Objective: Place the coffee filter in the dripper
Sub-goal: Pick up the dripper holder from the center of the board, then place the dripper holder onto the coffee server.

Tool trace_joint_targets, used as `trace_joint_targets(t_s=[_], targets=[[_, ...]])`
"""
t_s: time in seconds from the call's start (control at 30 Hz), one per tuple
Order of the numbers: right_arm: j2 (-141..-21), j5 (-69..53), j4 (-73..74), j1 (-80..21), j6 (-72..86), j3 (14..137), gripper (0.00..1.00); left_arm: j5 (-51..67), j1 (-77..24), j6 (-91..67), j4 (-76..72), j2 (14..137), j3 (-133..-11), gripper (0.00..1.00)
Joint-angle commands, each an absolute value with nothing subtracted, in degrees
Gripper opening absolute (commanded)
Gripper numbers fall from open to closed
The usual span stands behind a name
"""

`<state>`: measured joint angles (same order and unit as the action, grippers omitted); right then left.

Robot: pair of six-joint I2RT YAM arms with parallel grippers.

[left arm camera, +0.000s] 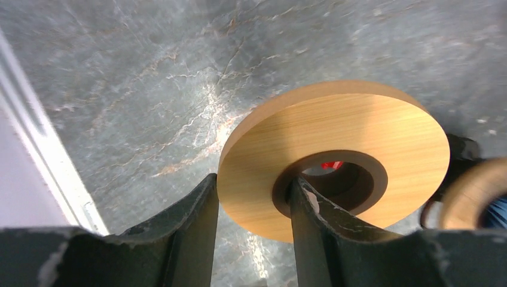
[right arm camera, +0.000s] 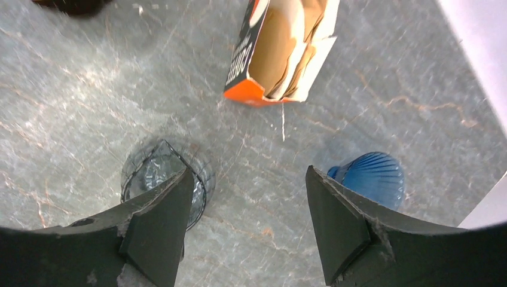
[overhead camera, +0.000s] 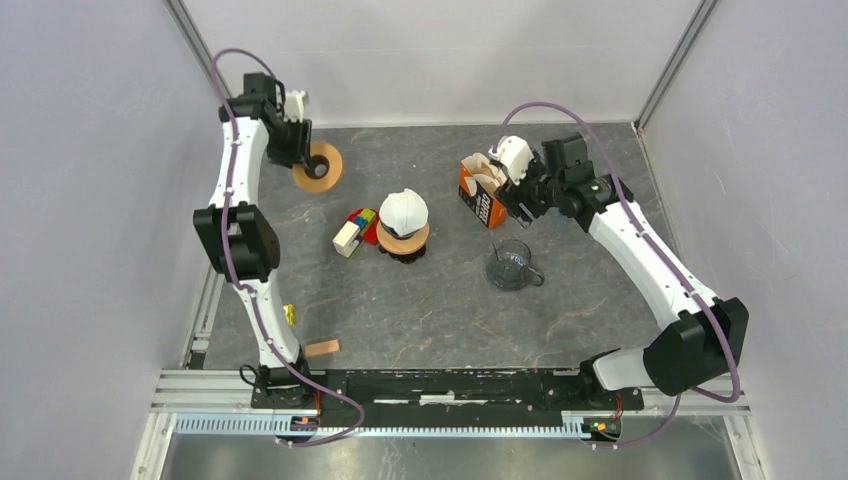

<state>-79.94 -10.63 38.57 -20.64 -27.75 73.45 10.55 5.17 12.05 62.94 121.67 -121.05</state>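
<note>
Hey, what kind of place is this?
Probably a robot test cell, not a kitchen: plain partition walls, two arms bolted to an aluminium rail, and props like a coffee filter box and wooden ring.

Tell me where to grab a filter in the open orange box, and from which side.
Pinch the exposed edge of a brown filter at the open mouth of the orange box, bringing the right gripper straight in toward that mouth. The filters sit flat between the box walls, so probably only their edges are reachable; put one of the fingers on each side.
</note>
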Motion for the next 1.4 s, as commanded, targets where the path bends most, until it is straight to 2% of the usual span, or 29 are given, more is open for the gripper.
trace_joint_targets(t_s=[0.0,0.2,0.3,0.57,0.8,1.07,1.37], targets=[[-77.4,-13.4,37.6,-20.8,-25.8,77.2,0.76,15.2,1.0,11.8,74.2,112.1,-131.9,0.05],[-74.3,-10.1,34.0,-19.8,-23.5,74.9,0.78,10.4,-15.9,11.5,83.7,111.4,-142.4,0.05],[-72.7,-12.6,33.4,-14.1,-20.9,73.3,0.78,7.6,-24.9,11.3,83.7,111.7,-142.4,0.06],[-67.1,-14.6,31.3,-0.6,-19.1,64.2,0.78,10.7,-42.9,10.3,83.2,118.4,-145.8,0.08],[-64.4,-16.4,31.5,8.1,-19.3,59.1,0.78,14.0,-48.2,9.4,83.0,131.0,-156.5,0.1],[-63.9,-16.9,31.7,9.6,-19.8,57.7,0.78,10.4,-51.0,8.7,80.6,141.5,-163.5,0.11],[-64.4,-19.2,31.4,9.7,-20.3,55.9,0.79,7.3,-52.0,8.9,79.4,145.6,-164.3,0.15]])
